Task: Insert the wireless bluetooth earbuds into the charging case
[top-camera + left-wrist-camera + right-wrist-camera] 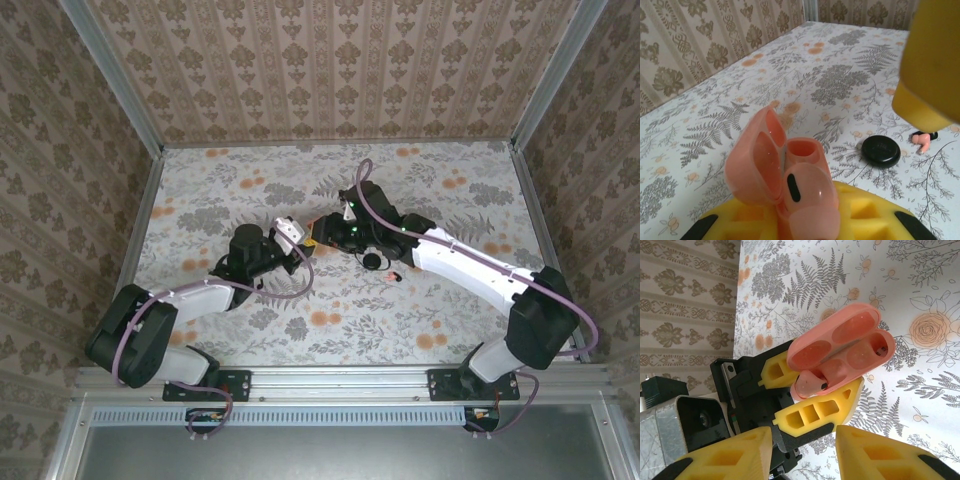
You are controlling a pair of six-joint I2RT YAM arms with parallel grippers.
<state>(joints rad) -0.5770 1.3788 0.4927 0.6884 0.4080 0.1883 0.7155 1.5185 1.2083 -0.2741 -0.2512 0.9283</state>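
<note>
The charging case [840,352], lid open, is clamped in the left claw [306,244]; the right claw [802,436] hovers beside it, partly open.

The surface [450,200] is covered with a pale printed sheet: grey ferns and leaves, mixed with small orange flowers. Near its middle lies a black round disc [372,260], flat on the print. In the left wrist view the disc [881,151] has a glossy top and rests on a fern drawing. Just beside it, on the side nearer to the right arm, lies one small earbud [925,140], on its side, pinkish with a black part. The two are close but apart.
</note>
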